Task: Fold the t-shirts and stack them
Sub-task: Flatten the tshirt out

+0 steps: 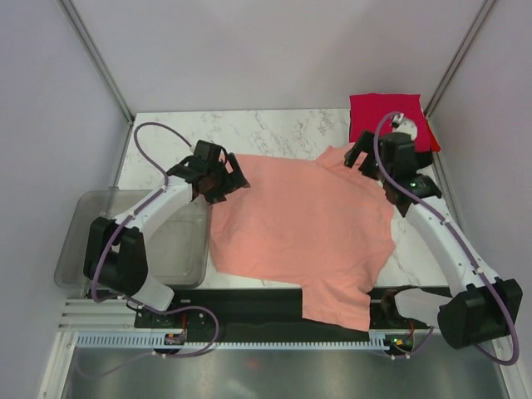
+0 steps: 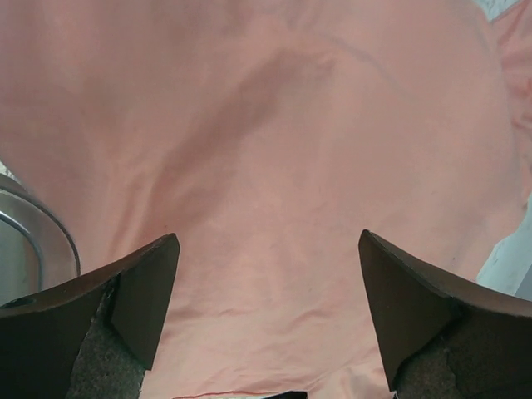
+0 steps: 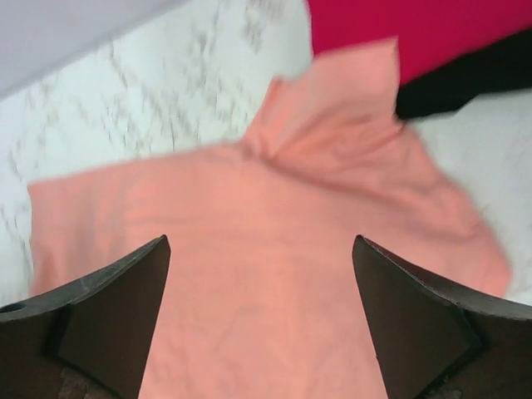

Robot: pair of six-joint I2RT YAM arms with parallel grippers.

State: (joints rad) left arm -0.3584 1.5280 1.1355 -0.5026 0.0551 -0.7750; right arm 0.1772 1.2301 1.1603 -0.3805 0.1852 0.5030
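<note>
Pink shirt lies spread flat, lightly wrinkled, mid-table, one sleeve draped over the near edge. Tub sits at the near left corner, just beside it. Left gripper and right gripper hover over the shirt's far side, fingers wide, holding nothing. Red shirt lies folded at the far right corner, black shirt touching it.

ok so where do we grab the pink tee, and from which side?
The salmon t-shirt lies flat and spread, so only edges offer a lip. Likely from above at its far edge: left claw on the hem corner, right claw on the far sleeve.
</note>
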